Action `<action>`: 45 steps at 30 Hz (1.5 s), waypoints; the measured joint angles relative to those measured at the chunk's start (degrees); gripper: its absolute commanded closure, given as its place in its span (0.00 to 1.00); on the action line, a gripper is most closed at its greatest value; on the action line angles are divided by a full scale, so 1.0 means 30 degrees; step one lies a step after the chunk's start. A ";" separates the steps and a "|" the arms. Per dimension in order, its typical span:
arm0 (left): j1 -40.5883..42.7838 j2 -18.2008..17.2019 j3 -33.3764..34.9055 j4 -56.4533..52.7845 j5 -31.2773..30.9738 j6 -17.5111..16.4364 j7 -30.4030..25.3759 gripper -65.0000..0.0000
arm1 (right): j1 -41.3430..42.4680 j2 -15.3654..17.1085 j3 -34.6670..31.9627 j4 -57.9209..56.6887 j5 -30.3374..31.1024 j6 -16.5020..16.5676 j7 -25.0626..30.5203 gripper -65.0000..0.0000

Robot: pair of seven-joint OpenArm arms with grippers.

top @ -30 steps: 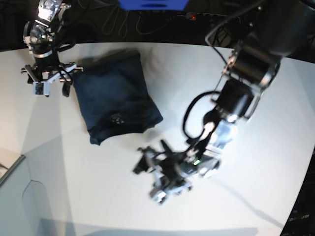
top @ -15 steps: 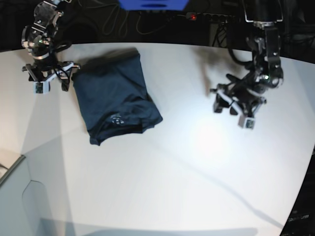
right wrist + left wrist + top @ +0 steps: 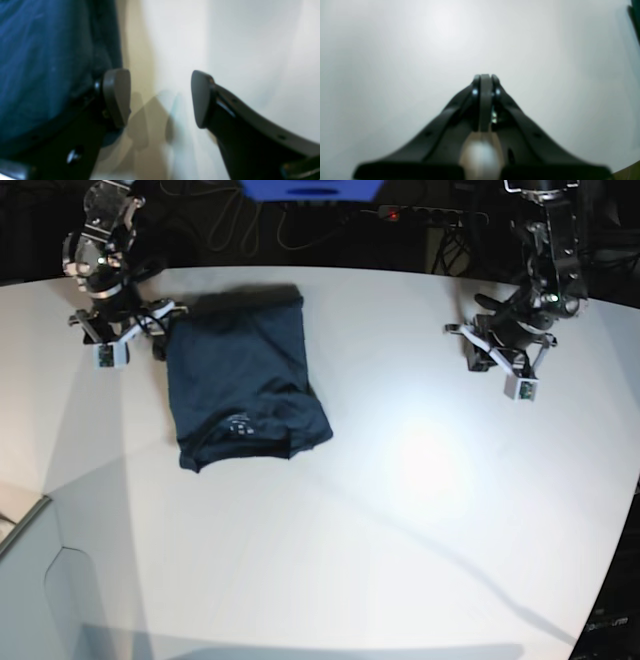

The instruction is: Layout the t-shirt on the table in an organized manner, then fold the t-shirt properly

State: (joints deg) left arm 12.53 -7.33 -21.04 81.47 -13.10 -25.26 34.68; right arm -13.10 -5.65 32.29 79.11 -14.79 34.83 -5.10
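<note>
we saw the dark blue t-shirt [image 3: 243, 380] lying folded on the white table [image 3: 400, 510], up near the far edge, on the base view's left side. a small pale label showed near its lower end. most of the table was bare white, with wide room in front and to the shirt's right.

the right gripper [image 3: 132, 345] sat just beside the shirt's upper left corner. its wrist view showed its fingers [image 3: 117, 96] wide apart with nothing between them, one close by the blue cloth [image 3: 45, 62].

the left gripper [image 3: 496, 362] was well apart from the shirt, near the far right edge. only its wrist view showed its fingers [image 3: 485, 85] pressed together, empty, over bare table.
</note>
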 measured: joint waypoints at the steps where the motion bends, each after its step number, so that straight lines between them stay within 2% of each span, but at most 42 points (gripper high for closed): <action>1: 0.0109 -0.0007 0.0007 0.0117 -0.0015 0.0000 -0.0051 1.00 | -0.0102 -0.0080 0.0000 0.0000 -0.0007 0.0015 -0.0036 0.42; 7: 0.0248 -0.0044 0.0007 0.0131 0.0000 -0.0007 0.0073 1.00 | -0.0087 -0.0284 0.0058 0.0036 0.0000 0.0007 -0.0015 0.42; 11: 0.0284 0.0015 0.0007 0.0197 0.0007 -0.0007 0.0073 1.00 | -0.0153 -0.0379 0.1202 0.1326 -0.0015 0.0007 -0.0087 0.42; 13: 0.0648 0.0015 0.0073 0.0838 -0.0029 0.0036 0.0000 1.00 | -0.0153 -0.0313 0.1552 0.2098 -0.0036 0.0000 -0.0102 0.45; 16: 0.1304 0.0102 0.0160 0.1902 -0.0029 0.0044 -0.0007 1.00 | -0.0219 -0.0729 0.1916 0.3067 0.0044 0.0015 -0.0117 0.56; 21: 0.2980 0.0554 0.0146 0.3963 0.0036 0.0087 -0.0058 1.00 | -0.1596 -0.1253 0.2106 0.4160 0.0051 0.0015 -0.0131 0.80; 26: 0.5326 0.0590 0.0153 0.4940 -0.0015 0.0044 0.0007 1.00 | -0.2492 -0.1180 0.2186 0.4182 0.0022 0.0015 -0.0240 1.00; 32: 0.6885 0.0583 0.0189 0.4473 0.0073 -0.0007 -0.0175 1.00 | -0.4204 -0.1209 0.2186 0.4590 0.0153 0.0015 -0.0255 1.00; 37: 0.7235 0.0561 0.0204 0.3177 0.0087 0.0000 -0.0313 1.00 | -0.5792 -0.1195 0.2127 0.5821 0.2470 0.0015 -0.0160 1.00; 41: 0.7009 0.0481 0.0510 0.0466 0.0160 0.0109 -0.0342 1.00 | -0.6455 -0.1202 0.2120 0.5581 0.2958 0.0015 -0.0109 1.00; 43: 0.7045 0.0393 0.1107 -0.0306 0.0299 0.0066 -0.0736 1.00 | -0.6586 -0.1188 0.2127 0.4925 0.2965 0.0015 -0.0066 1.00; 45: 0.7125 0.0386 0.1770 -0.0554 0.0546 0.0015 -0.2368 1.00 | -0.6717 -0.1209 0.2127 0.4102 0.2980 0.0007 -0.0029 1.00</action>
State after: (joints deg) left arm 33.91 -6.17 -15.73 79.81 -11.46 -25.21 27.57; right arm -33.26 -9.28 38.68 91.42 -5.85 34.85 -5.19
